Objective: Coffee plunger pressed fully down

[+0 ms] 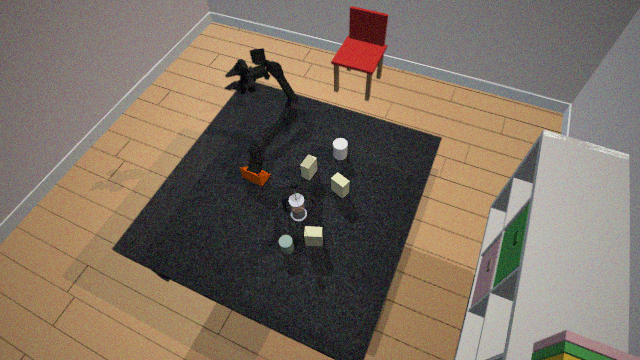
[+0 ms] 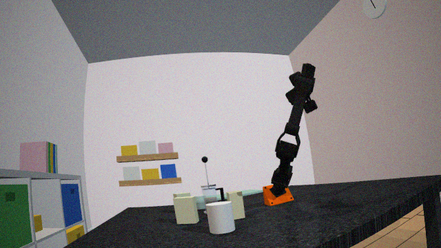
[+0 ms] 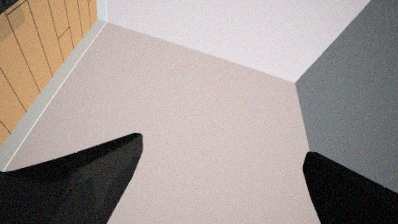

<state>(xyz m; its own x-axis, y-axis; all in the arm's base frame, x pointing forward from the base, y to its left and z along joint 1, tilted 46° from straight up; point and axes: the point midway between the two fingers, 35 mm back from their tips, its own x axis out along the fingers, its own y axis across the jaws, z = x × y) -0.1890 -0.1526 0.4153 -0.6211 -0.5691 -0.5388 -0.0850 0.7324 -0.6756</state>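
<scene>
Wrist view: claw (image 3: 222,185) wide open, both fingers dark at the lower corners, nothing between them, only wall and a strip of wood floor behind. Exterior view: arm (image 2: 295,117) stretched up and leaning away from its orange base (image 2: 287,200), claw high above the tabletop (image 2: 344,207), well apart from the coffee press (image 2: 209,193). Press stands upright, plunger knob (image 2: 204,159) raised on its rod. Top view: press (image 1: 297,206) sits among cream blocks (image 1: 340,185), white cylinder (image 1: 340,148) farther off, pale green cylinder (image 1: 286,243) near a block.
</scene>
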